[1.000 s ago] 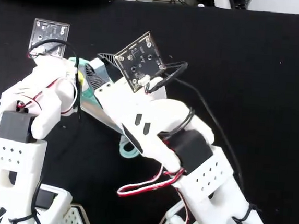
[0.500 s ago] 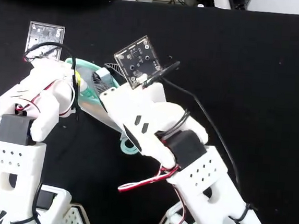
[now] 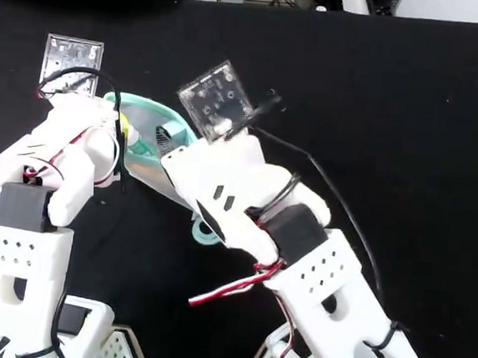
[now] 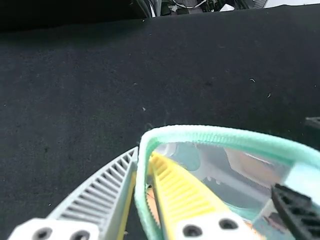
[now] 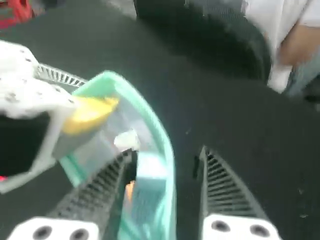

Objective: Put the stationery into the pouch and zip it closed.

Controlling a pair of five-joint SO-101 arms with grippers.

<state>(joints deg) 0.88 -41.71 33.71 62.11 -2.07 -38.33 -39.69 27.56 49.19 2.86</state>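
Right gripper (image 5: 167, 152) had edged away from the left gripper (image 4: 144, 155), and the pouch (image 3: 148, 117) mouth gaped wider on the table (image 3: 395, 117). Right jaws stood spread astride the rim; the left pinched that rim. Zip remained unclosed.

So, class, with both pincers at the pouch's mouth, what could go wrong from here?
The left pincer grips the pouch only by its rim, so a tug might pull it free. The right pincer stands open astride that rim, near the left one; closing could crumple the mouth or collide.
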